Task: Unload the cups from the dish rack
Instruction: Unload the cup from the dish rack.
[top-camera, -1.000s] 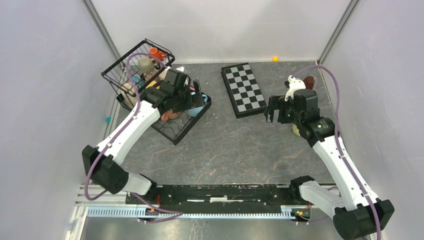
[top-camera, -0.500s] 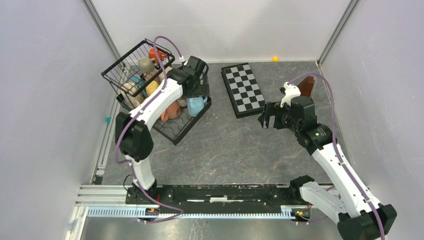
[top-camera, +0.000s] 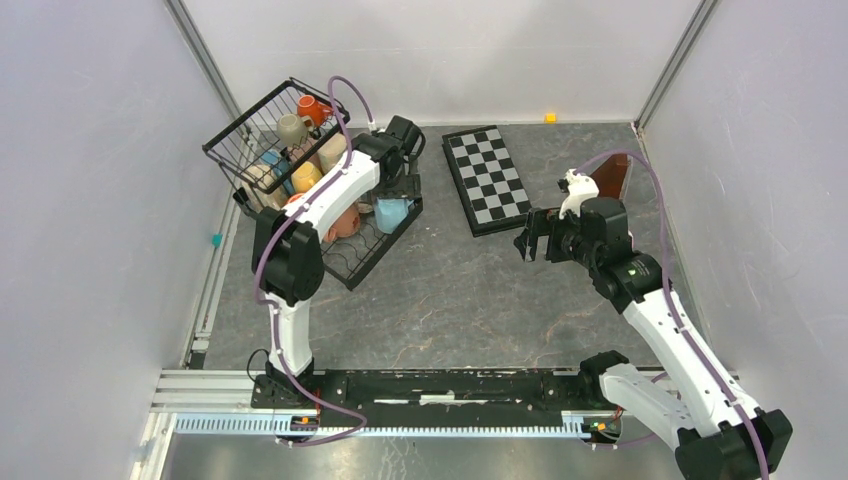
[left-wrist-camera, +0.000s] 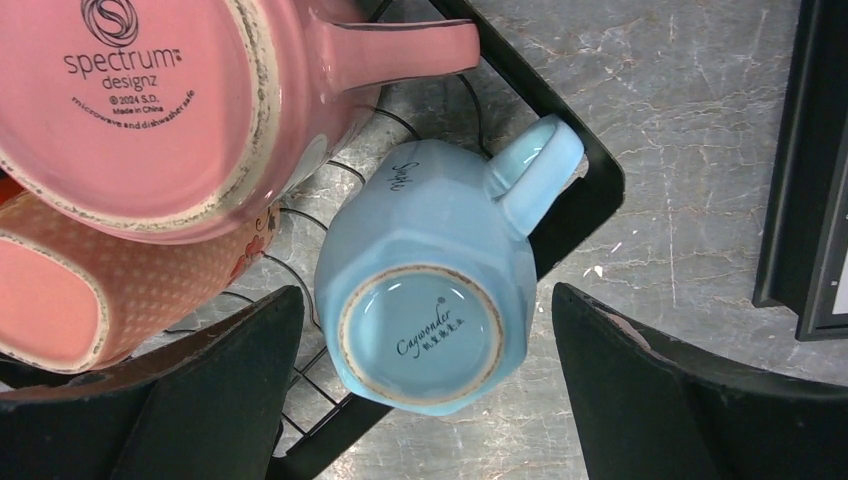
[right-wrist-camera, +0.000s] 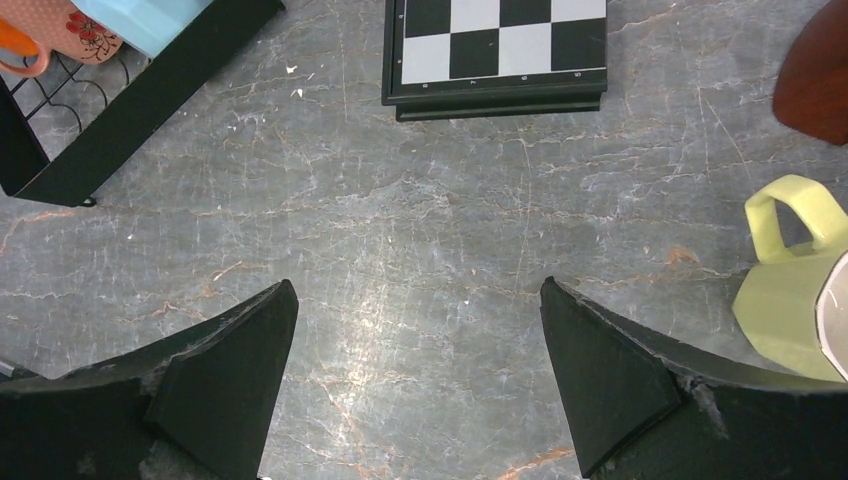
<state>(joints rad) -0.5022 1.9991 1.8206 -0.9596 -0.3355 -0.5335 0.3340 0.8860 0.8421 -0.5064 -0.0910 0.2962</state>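
Observation:
The black wire dish rack stands at the far left. Its tall basket holds several cups, among them an orange one and a yellow one. On its flat tray a light blue cup stands upside down beside a pink cup and a salmon dotted cup. My left gripper hangs open above the light blue cup, one finger to each side, touching nothing. My right gripper is open over bare table, and a yellow-green cup lies to its right.
A black-and-white checkerboard lies between the rack and the right arm. A dark red-brown object sits at the far right by the wall. The rack's near corner shows in the right wrist view. Grey walls close in on both sides.
My left gripper has come down at the tray's far right end, over the light blue cup. My right gripper drifted slightly left.

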